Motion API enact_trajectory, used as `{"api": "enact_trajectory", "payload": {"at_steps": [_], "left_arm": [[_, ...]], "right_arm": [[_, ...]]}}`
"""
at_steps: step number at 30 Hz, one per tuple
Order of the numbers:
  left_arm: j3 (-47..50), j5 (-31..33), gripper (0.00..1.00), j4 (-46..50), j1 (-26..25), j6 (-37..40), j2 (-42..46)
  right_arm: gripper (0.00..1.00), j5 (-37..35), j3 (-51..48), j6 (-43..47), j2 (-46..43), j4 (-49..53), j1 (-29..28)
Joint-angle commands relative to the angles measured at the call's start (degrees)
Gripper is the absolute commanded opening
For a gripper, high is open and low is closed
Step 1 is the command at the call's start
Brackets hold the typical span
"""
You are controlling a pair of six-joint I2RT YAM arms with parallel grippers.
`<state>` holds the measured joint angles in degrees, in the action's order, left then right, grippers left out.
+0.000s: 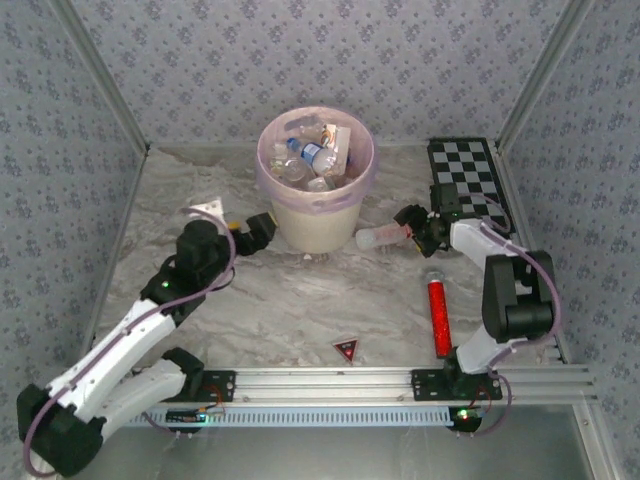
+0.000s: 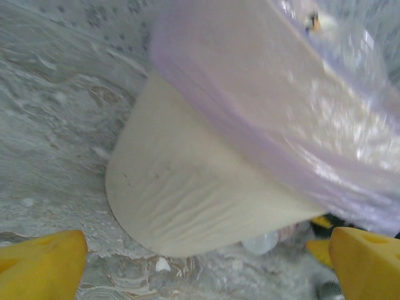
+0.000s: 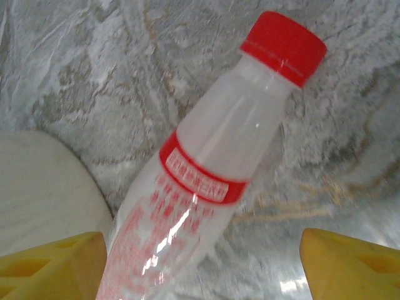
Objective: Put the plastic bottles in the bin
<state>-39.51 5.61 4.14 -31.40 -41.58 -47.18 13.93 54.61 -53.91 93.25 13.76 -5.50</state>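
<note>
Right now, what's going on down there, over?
Left gripper open, empty, at the bin. Right gripper open around red-capped bottle lying on table. Nothing between it and bin.

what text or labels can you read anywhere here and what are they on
Nothing reads clearly.
Red band on the red-capped bottle: white characters, too blurred to read.
Red print lower on that bottle: blurred, unreadable.
Labels on the bottles in the bin: too small to read.
Any mark on the small red triangle: too small to tell.
</note>
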Motion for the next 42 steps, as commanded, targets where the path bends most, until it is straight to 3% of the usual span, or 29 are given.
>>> {"api": "enact_trajectory", "payload": {"at_steps": [1, 6, 12, 21, 31, 37, 42], "left_arm": [[1.4, -2.6, 0.99, 1.1, 1.9, -4.3, 4.0], [-3.2, -3.9, 0.99, 3.9, 5.8, -0.6, 4.0], [-12.5, -5.5, 0.99, 5.6, 7.8, 3.7, -4.4], [-21.4, -6.8, 0.99, 5.2, 8.4, 6.7, -13.9], [-22.9, -7.5, 0.99, 2.9, 9.2, 6.3, -19.0], [-23.5, -8.5, 0.99, 2.3, 9.4, 6.4, -21.4], [-22.5, -9.6, 0.99, 1.1, 9.4, 5.6, -22.6]], "right_arm": [[0.81, 1.0, 0.4, -5.8, 4.5, -8.1, 0.2], [0.79, 3.9, 5.2, -7.3, 11.1, -10.0, -1.2], [0.62, 3.9, 4.8, -7.7, 12.0, -10.6, -1.0], [0.42, 4.2, 5.0, -1.5, 2.5, -3.9, 2.8], [0.39, -1.2, 19.2, 15.3, -13.1, 13.9, 5.2], [0.36, -13.4, 29.8, 24.4, -20.7, 10.9, -2.6], [0.33, -20.7, 31.9, 31.2, -19.6, -2.8, -11.6]]}}
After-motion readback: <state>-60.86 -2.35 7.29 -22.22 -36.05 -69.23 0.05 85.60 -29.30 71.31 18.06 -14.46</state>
